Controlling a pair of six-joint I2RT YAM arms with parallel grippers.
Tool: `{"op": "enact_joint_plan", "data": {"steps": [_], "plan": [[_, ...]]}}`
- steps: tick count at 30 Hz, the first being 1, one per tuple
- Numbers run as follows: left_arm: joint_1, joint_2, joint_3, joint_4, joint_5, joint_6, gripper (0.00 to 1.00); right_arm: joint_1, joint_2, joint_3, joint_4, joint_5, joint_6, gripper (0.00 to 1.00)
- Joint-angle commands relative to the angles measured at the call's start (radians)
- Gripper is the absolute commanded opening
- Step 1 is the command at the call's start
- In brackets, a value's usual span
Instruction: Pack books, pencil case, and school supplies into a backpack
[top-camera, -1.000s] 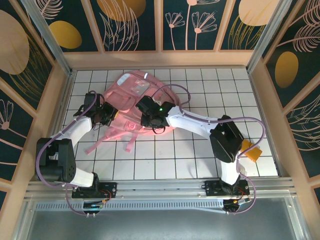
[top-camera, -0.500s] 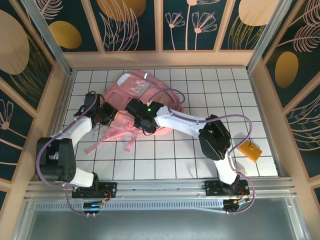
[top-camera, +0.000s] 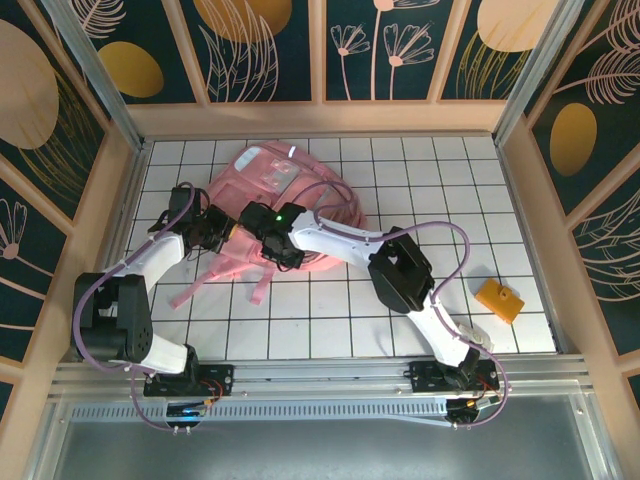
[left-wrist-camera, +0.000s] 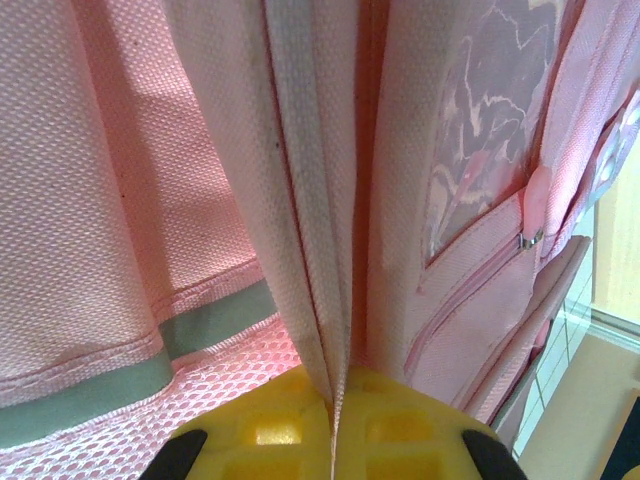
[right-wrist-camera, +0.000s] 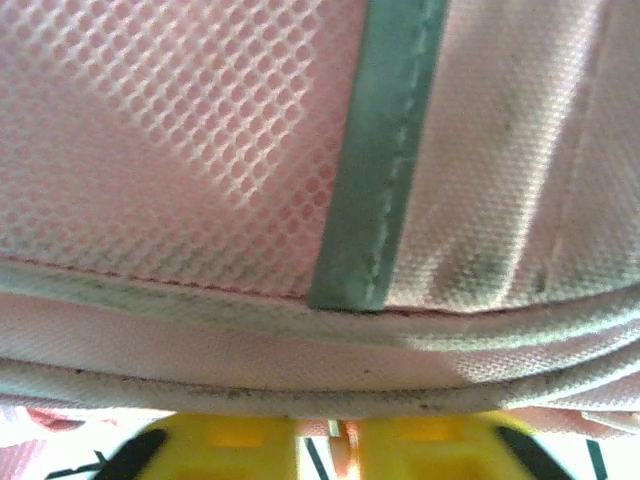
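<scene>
Taking 12 o'clock as the far edge of the overhead view, we see the backpack (top-camera: 290, 175) lying flat on the white tiled table (top-camera: 400, 310), toward 11 o'clock from the table's middle. Its 2 straps (top-camera: 200, 285) trail out toward 7 o'clock.

The left gripper (top-camera: 213, 232) sits at the backpack's 8 o'clock edge. In its wrist view the yellow jaws are pressed together on a folded seam of pink fabric that runs straight down between them, so we read it as clamped on the backpack.

The right gripper (top-camera: 272, 245) meets the backpack at its 6 o'clock edge, near the left one, with its arm stretched in from 4 o'clock. In its wrist view pink mesh, a grey strip (right-wrist-camera: 385, 150) and a piped hem lie right above the fingers. The jaws stand narrow, with a sliver of pink in the slim gap. We cannot tell whether they actually pinch it.

The orange-yellow block (top-camera: 499, 300) rests alone at 4 o'clock, well apart from the backpack.
</scene>
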Motion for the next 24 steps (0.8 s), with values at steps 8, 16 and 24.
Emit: {"op": "enact_joint_plan", "data": {"steps": [8, 16, 24], "plan": [[0.012, 0.022, 0.037, -0.003, -0.055, 0.014, 0.0, 0.015, -0.118, -0.067, -0.072, 0.118, 0.013, 0.0], [0.013, 0.047, 0.069, -0.014, -0.091, 0.037, 0.0, -0.015, -0.295, -0.289, 0.021, 0.11, -0.029, 0.0], [0.062, 0.087, 0.125, -0.05, -0.174, 0.157, 0.0, -0.103, -0.425, -0.508, 0.247, -0.073, -0.396, 0.0]]}}
